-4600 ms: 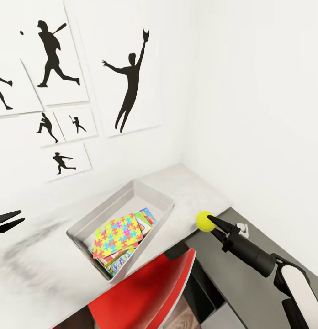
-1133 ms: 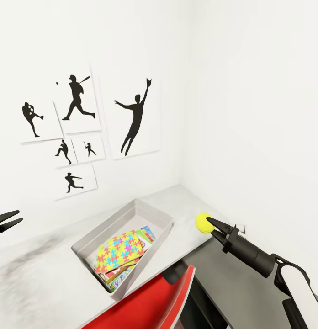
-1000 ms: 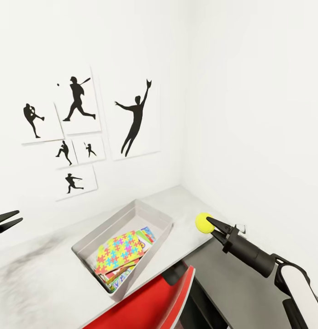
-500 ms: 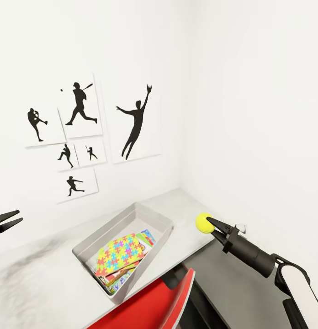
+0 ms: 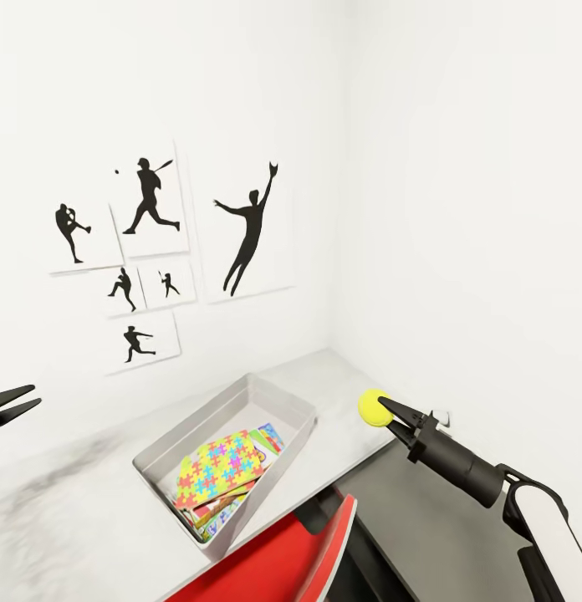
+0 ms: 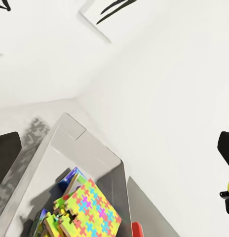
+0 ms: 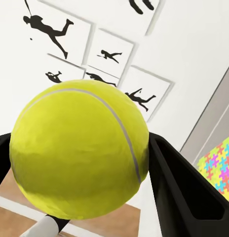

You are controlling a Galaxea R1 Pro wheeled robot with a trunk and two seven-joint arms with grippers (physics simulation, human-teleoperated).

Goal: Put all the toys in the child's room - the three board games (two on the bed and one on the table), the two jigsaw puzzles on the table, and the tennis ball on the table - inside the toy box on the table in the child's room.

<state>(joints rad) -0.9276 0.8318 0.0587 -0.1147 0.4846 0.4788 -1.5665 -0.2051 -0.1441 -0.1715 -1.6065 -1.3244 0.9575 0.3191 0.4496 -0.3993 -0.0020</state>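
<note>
The tennis ball [image 5: 375, 406] is held above the right end of the table [image 5: 82, 493], with my right gripper [image 5: 383, 408] shut on it. In the right wrist view the ball [image 7: 80, 148] bulges between the black fingers [image 7: 178, 197]. To its left stands the toy box [image 5: 278, 397], a grey bin on the table. A jigsaw puzzle [image 5: 220, 462] lies on top inside it, over printed board games [image 5: 271, 438]. My left gripper [image 5: 30, 395] hangs open and empty at the far left. The left wrist view looks down on the toy box [image 6: 95, 148] and the jigsaw puzzle [image 6: 92, 212].
A red chair [image 5: 299, 552] stands against the table's front edge, just below the box. A dark grey side cabinet [image 5: 408, 518] lies under my right arm. White walls meet in a corner behind the table, with black sports prints [image 5: 245, 226] on the left wall.
The whole picture has shifted, so the camera has moved: prints and box look smaller and farther. The ball stays in my right gripper, and both arms keep their pose.
</note>
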